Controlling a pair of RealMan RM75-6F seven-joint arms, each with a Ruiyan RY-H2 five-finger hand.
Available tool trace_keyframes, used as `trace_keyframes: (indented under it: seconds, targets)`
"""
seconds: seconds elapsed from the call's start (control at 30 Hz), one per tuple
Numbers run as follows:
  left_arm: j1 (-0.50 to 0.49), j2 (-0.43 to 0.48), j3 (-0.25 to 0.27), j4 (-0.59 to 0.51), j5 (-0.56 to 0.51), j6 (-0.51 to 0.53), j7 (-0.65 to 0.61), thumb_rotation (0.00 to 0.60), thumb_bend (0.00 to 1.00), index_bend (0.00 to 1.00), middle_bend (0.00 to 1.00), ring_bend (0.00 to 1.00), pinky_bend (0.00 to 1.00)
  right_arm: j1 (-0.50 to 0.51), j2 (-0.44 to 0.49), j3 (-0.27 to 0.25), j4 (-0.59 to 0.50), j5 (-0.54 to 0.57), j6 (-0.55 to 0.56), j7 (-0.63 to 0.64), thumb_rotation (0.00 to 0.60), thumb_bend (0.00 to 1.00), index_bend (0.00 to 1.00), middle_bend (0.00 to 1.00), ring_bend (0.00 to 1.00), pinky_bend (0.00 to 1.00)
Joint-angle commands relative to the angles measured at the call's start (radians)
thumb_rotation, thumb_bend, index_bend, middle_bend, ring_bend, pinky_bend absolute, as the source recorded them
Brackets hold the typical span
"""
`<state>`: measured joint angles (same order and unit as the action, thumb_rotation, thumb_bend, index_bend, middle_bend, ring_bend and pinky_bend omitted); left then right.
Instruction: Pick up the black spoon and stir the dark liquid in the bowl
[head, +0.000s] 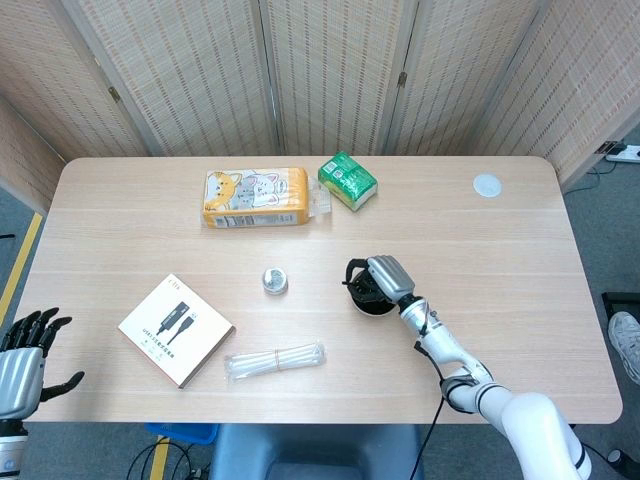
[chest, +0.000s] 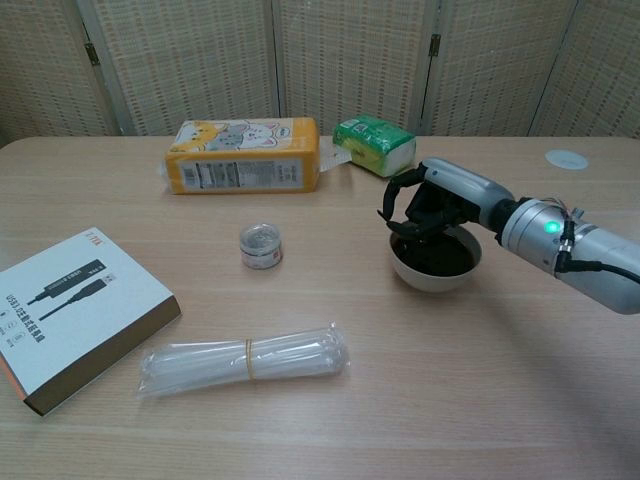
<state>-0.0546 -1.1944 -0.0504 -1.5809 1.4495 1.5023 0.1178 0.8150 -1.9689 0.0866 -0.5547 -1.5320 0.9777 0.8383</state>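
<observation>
Left hand (head: 20, 360) off the desk's front-left corner, fingers spread, holding nothing; seen in head view only.

On the desk (head: 520, 250), going left to right: white box w/ cable print (head: 176, 329) nr front-left, lying flat. Clear bag of white sticks (head: 276, 360) nr front edge, just right of the box. Orange pack w/ cat print (head: 256, 196) toward the far edge, on its side. Small round tin (head: 274, 280) mid-desk, apart from the rest. Green pack (head: 348, 180) nr far edge, just right of the orange pack.

White bowl (chest: 436, 267) w/ dark liquid (chest: 440, 257) slightly right of desk centre. Right hand (chest: 428, 205) over the bowl's left rim, palm down, fingers curled down toward the liquid. Something dark under the fingers, likely the black spoon (chest: 398, 227), but can't tell spoon from fingers, nor whether gripped. Forearm running off toward the front-right corner.

Small white disc (head: 486, 184) nr far-right corner, well apart from the bowl.
</observation>
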Motion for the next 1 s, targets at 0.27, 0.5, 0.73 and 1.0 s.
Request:
trace_keyframes:
  seconds: [0.27, 0.5, 0.73, 1.0]
  targets:
    - [0.010, -0.002, 0.005, 0.004, -0.004, 0.007, -0.005, 0.600, 0.18, 0.23, 0.15, 0.12, 0.14, -0.037, 0.031, -0.058, -0.061, -0.050, 0.067, 0.011, 0.600, 0.56, 0.79, 1.00, 1.00, 1.00]
    - [0.007, -0.009, 0.004, 0.009, 0.004, 0.007, -0.010, 0.600, 0.18, 0.23, 0.15, 0.12, 0.14, -0.080, 0.066, -0.073, -0.084, -0.043, 0.081, -0.031, 0.600, 0.56, 0.79, 1.00, 1.00, 1.00]
    - [0.005, -0.012, 0.004, 0.007, 0.010, 0.009, -0.007, 0.600, 0.18, 0.23, 0.15, 0.12, 0.14, -0.088, 0.076, -0.057, -0.091, -0.025, 0.079, -0.037, 0.600, 0.39, 0.70, 1.00, 1.00, 1.00]
    - [-0.002, -0.012, 0.000, 0.002, 0.016, 0.008, -0.006, 0.600, 0.18, 0.23, 0.15, 0.12, 0.14, -0.116, 0.113, -0.056, -0.138, -0.014, 0.087, -0.058, 0.600, 0.05, 0.23, 1.00, 1.00, 1.00]
